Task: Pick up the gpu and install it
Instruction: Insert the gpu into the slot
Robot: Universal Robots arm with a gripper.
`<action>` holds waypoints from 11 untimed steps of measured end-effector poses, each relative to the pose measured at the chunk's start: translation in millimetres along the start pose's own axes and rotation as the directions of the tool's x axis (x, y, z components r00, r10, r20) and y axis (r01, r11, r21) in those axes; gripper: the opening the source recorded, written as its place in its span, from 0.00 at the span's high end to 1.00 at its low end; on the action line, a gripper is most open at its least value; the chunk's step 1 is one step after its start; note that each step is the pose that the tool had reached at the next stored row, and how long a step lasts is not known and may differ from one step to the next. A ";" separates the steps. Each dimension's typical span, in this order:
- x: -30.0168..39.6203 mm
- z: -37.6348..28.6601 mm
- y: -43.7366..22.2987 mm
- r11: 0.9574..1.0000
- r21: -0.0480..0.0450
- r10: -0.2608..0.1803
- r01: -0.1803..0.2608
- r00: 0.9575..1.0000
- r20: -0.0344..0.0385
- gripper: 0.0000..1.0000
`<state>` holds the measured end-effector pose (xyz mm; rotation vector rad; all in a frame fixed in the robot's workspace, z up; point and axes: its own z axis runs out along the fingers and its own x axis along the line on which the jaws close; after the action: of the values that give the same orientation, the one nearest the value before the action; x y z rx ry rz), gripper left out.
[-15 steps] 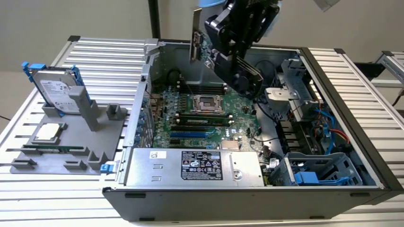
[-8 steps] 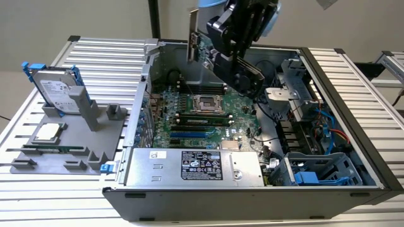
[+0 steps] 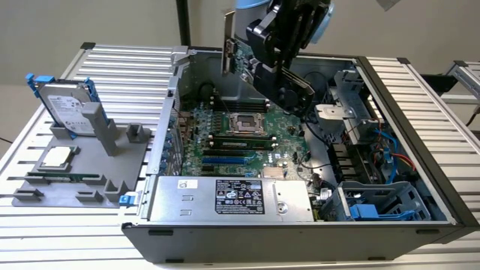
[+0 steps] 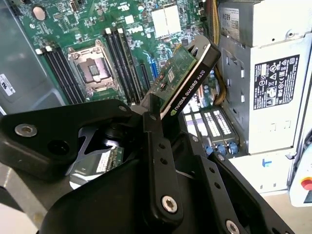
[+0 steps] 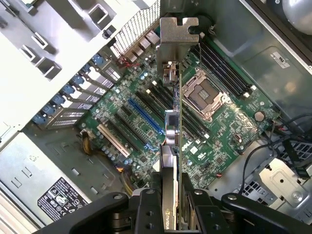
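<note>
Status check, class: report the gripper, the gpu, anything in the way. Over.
Gripper: jaws shut on gpu, held above motherboard, not seated. No obstruction seen over expansion slots.

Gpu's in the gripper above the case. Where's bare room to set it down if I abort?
Free: slatted table beyond the grey fixture, and the table strip past the case on the exterior view's right. Crowded: the motherboard under the gpu, the drive cage, the fixture carrying the hard drive.
</note>
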<state>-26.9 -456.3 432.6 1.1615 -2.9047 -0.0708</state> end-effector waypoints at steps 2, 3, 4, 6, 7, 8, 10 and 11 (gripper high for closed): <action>0.0 -0.1 0.0 1.000 0.000 -0.018 0.018 1.000 -0.001 1.00; 0.0 -0.1 0.0 0.999 0.000 -0.032 0.032 0.999 -0.002 1.00; 0.0 0.0 0.0 0.999 0.000 -0.044 0.044 0.999 -0.002 1.00; 0.0 0.0 0.0 0.998 0.000 -0.063 0.063 0.998 -0.003 1.00; 0.0 -0.1 0.0 0.997 0.000 -0.071 0.071 0.997 -0.003 1.00; 0.0 0.0 0.0 0.997 -0.001 -0.079 0.079 0.997 -0.004 1.00; 0.0 0.0 0.0 0.996 -0.001 -0.094 0.094 0.996 -0.004 1.00; 0.0 -0.1 0.0 0.995 -0.001 -0.101 0.101 0.995 -0.005 1.00</action>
<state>-26.9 -456.3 432.7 1.3067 -2.8398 -0.0697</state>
